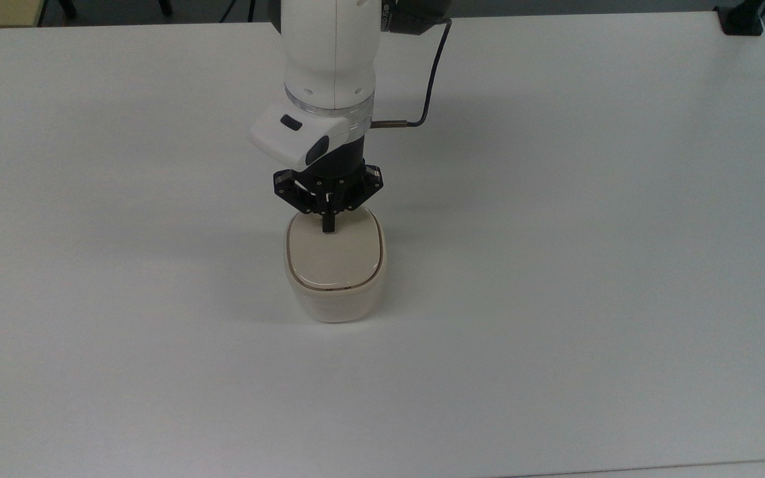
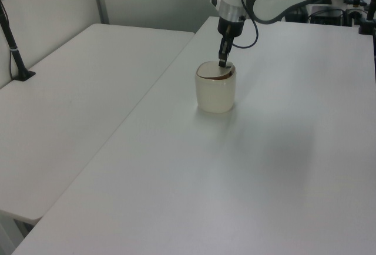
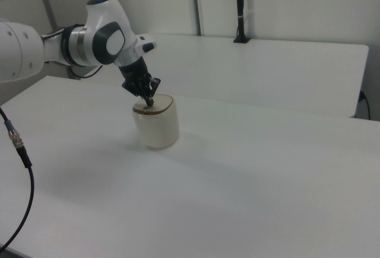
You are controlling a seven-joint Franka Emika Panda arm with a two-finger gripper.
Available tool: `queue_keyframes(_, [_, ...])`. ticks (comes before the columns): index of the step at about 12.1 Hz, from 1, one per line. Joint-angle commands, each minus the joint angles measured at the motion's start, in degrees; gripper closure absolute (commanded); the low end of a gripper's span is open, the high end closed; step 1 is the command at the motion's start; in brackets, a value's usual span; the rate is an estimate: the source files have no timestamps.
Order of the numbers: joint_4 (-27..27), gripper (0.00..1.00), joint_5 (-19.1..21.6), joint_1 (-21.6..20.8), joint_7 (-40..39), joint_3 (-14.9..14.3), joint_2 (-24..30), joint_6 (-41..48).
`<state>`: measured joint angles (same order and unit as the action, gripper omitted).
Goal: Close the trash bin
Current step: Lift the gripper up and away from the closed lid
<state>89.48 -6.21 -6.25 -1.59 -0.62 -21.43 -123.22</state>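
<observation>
The trash bin [image 1: 335, 302] [image 2: 215, 93] [image 3: 157, 128] is a small cream-white rounded-square tub standing on the white table. Its beige lid [image 1: 333, 255] [image 2: 212, 71] [image 3: 155, 104] lies nearly flat on the rim; in the left view a thin dark gap shows along one edge. My gripper [image 1: 329, 226] [image 2: 223, 62] [image 3: 148, 100] is shut with nothing held, its black fingertips pressing on the lid's far edge in the top view. The arm comes down from the top view's upper side.
The white table [image 1: 588, 232] spreads wide around the bin. A second table [image 2: 76, 90] adjoins on the left view's left. A black post [image 2: 14, 55] and a black clamp [image 1: 741, 20] stand at table edges. A cable [image 3: 18, 169] hangs at the right view's left.
</observation>
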Motion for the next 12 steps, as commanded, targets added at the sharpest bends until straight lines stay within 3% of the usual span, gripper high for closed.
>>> queue_keyframes(1, [0.78, 1.0, -1.0, -0.69, -0.61, -0.34, -1.16, 0.97])
queue_keyframes(6, [-0.01, 1.0, -0.12, -0.43, -0.43, -0.34, 0.93, 2.02])
queue_keyframes(12, [-0.36, 1.0, 0.06, 0.89, -0.43, -0.87, 10.25, 18.52])
